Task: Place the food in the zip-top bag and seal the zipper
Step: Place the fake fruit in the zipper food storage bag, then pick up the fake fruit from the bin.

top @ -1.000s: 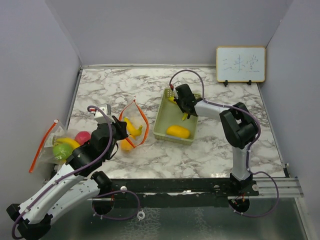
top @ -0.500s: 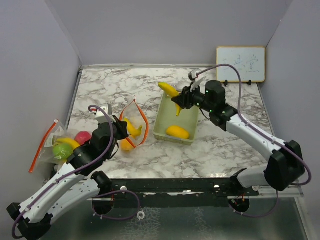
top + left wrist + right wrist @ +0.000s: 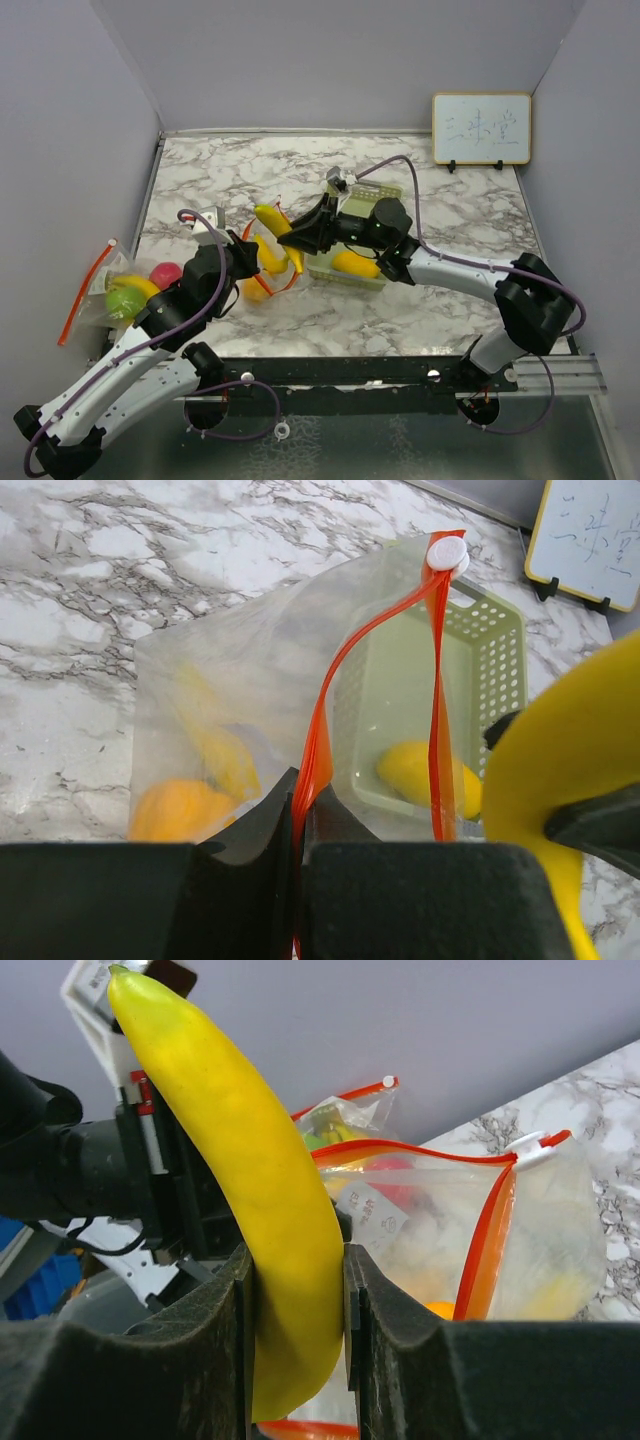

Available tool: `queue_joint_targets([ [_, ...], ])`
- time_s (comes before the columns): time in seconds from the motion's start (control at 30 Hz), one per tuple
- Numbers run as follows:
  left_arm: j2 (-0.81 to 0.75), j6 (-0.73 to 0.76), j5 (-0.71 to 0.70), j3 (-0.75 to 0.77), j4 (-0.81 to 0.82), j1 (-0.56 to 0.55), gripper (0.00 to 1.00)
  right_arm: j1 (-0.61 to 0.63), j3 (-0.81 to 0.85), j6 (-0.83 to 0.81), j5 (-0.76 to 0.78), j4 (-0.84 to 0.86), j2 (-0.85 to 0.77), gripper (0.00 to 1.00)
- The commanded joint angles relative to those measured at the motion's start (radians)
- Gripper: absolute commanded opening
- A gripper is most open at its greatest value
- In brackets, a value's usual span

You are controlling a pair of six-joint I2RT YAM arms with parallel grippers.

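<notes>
Midway: right claw [image 3: 295, 1290] grips a banana [image 3: 230, 1160] at the mouth of the zip-top bag [image 3: 220, 670], left claw [image 3: 300, 825] clamped on its zipper [image 3: 345, 680] (orange fruit [image 3: 180, 805] already inside). Beside the bag, one yellow fruit [image 3: 420, 775] is left in the basket [image 3: 500, 670].

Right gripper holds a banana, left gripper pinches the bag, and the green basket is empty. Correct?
No: the top view shows a yellow fruit in the green basket. The rest stands: right gripper on banana, left gripper on bag.
</notes>
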Motion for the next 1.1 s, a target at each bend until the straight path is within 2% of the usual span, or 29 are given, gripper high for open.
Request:
queue_joint_targets([
  [0.0,-0.007,-0.014,0.03,-0.008,0.047,0.003,0.0,0.053,0.067,0.025,0.14,0.114,0.075,0.08],
  [0.1,-0.009,-0.016,0.031,-0.012,0.048,0.003,0.0,0.089,0.086,-0.021,0.276,0.062,0.108,0.18],
  [0.27,-0.005,-0.017,0.027,-0.01,0.044,0.004,0.0,0.15,0.115,-0.117,0.498,-0.046,0.135,0.26],
  [0.5,-0.01,-0.015,0.017,-0.013,0.037,0.004,0.0,0.159,0.071,-0.173,0.652,-0.14,0.057,0.71],
  [0.67,-0.006,-0.012,0.024,-0.012,0.04,0.004,0.0,0.159,-0.001,-0.206,0.77,-0.2,-0.083,0.75],
  [0.7,-0.007,-0.013,0.024,-0.011,0.038,0.004,0.0,0.159,-0.015,-0.227,0.803,-0.232,-0.121,0.83],
  [0.77,-0.014,-0.013,0.025,-0.006,0.03,0.004,0.0,0.158,-0.028,-0.253,0.91,-0.349,-0.197,0.91],
  [0.83,-0.022,-0.01,0.025,-0.003,0.027,0.004,0.0,0.156,-0.024,-0.309,0.99,-0.488,-0.258,0.93],
  [0.9,-0.033,-0.01,0.029,-0.003,0.028,0.004,0.0,0.141,0.007,-0.316,1.044,-0.663,-0.287,0.99],
  [1.07,-0.047,-0.005,0.044,-0.007,0.029,0.004,0.0,0.052,0.116,-0.278,1.011,-1.082,-0.211,1.0],
])
